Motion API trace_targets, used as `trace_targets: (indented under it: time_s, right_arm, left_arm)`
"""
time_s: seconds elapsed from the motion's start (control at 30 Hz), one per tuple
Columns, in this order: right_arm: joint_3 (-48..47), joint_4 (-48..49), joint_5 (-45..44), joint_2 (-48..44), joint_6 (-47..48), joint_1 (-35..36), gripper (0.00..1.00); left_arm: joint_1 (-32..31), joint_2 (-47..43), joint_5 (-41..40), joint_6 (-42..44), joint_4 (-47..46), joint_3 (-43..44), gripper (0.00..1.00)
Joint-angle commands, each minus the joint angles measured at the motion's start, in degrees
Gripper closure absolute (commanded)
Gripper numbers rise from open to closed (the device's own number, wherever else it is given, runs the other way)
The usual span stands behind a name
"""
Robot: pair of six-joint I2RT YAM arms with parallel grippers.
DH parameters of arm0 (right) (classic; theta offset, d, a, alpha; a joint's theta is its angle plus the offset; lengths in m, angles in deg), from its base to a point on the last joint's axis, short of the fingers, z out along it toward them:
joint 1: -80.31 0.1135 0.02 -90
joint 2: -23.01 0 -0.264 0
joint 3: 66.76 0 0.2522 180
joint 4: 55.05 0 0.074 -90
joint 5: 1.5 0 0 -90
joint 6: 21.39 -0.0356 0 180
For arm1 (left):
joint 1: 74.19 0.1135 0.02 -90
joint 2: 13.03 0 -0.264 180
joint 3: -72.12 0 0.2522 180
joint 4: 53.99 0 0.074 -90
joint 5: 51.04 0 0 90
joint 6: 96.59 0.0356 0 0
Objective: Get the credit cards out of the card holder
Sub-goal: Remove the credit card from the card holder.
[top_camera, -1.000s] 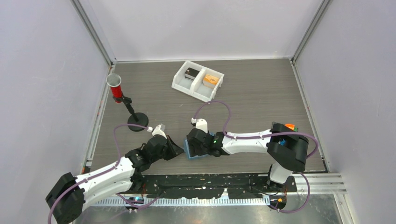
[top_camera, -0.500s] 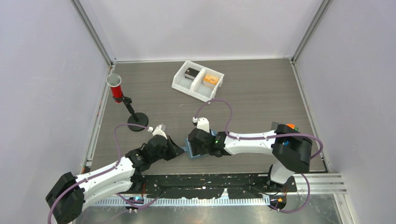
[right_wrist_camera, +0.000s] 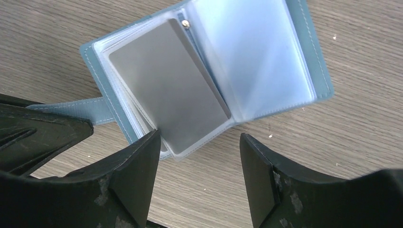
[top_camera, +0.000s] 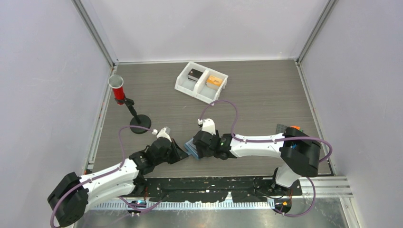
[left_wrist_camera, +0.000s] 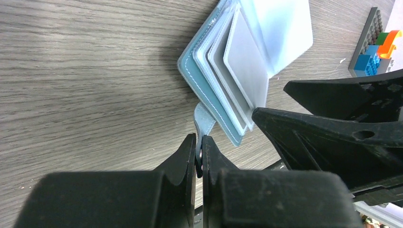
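**Left gripper [left_wrist_camera: 199, 154] pinching the strap [left_wrist_camera: 203, 121], right gripper [right_wrist_camera: 198, 142] gaping over the top card**

Left fingers are pressing tightly together on the thin blue strap, the tab that is sticking out from the edge of the card holder [right_wrist_camera: 266, 61]. Right fingers [right_wrist_camera: 138, 175] are standing well apart, one on each side of the near end of the top credit card [right_wrist_camera: 171, 90]. Whether either pad is touching the holder I cannot tell.

That grey card is lying on the stack of pale sleeves in the half of the holder nearer the strap. In the left wrist view, further layers are fanning out beneath it. The other half is showing a translucent sleeve inside its blue cover.

The holder is lying open on the wood-grain table [top_camera: 266, 95], near the front edge, directly between the two grippers. From above it is mostly hidden under the right one.

Both arms are reaching inward from their bases toward it.

Well behind, a white two-compartment tray [top_camera: 183, 85] is sitting with a dark item in one bin and an orange one in the other. A red tube on a black stand [top_camera: 117, 89] is standing at the left. A small set of coloured blocks [left_wrist_camera: 375, 52] is resting by the right arm.
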Motion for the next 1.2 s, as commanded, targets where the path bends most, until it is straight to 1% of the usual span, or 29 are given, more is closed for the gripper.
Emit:
trace_targets:
  time_s: [0.0, 0.13, 0.37, 0.43, 0.47, 0.6, 0.77, 0.93, 1.03, 1.17]
  right_arm:
    - [0.3, -3.1, -4.7, -1.9, 2.0, -0.3, 0.31]
    - [0.0, -2.2, -3.8, -2.1, 3.9, -0.3, 0.31]
    - [-2.1, -2.5, -6.5, -2.5, 8.0, -0.5, 0.32]
    - [-2.3, -1.0, -4.5, -3.0, 10.7, -0.5, 0.32]
    - [-2.0, 1.1, -1.4, -3.4, 13.6, -0.5, 0.31]
    - [0.0, 6.6, 6.3, -5.6, 19.1, -0.5, 0.3]
    - [0.5, 11.2, 12.2, -6.3, 22.6, -0.5, 0.33]
    - [-0.8, 11.9, 13.0, -3.6, 25.0, -1.2, 0.34]
    - [-0.5, 13.3, 16.4, -1.4, 26.2, -2.8, 0.32]
    - [1.3, 15.5, 17.5, 0.3, 27.3, -3.9, 0.29]
  left_arm:
    - [-0.1, 0.8, 0.8, 1.3, -1.3, 1.9, 1.0]
    - [-0.2, 1.1, 1.5, 1.7, -1.7, 2.3, 1.0]
    - [-0.1, 1.6, 1.8, 2.3, -1.3, 2.5, 1.0]
    - [-0.2, 1.6, 1.8, 2.3, -1.2, 2.5, 1.0]
    - [-0.2, 1.5, 1.9, 2.5, -1.2, 2.6, 1.0]
    - [-0.1, 1.0, 1.9, 2.9, -0.4, 2.9, 1.0]
    - [-0.1, -0.8, 1.4, 3.7, 1.1, 3.1, 1.0]
    - [-0.1, -3.1, 0.6, 4.0, 2.8, 3.1, 1.0]
    - [-0.2, -3.7, 0.1, 4.1, 3.5, 3.1, 1.0]
    - [-0.2, -3.2, 0.1, 4.0, 3.6, 3.2, 1.0]
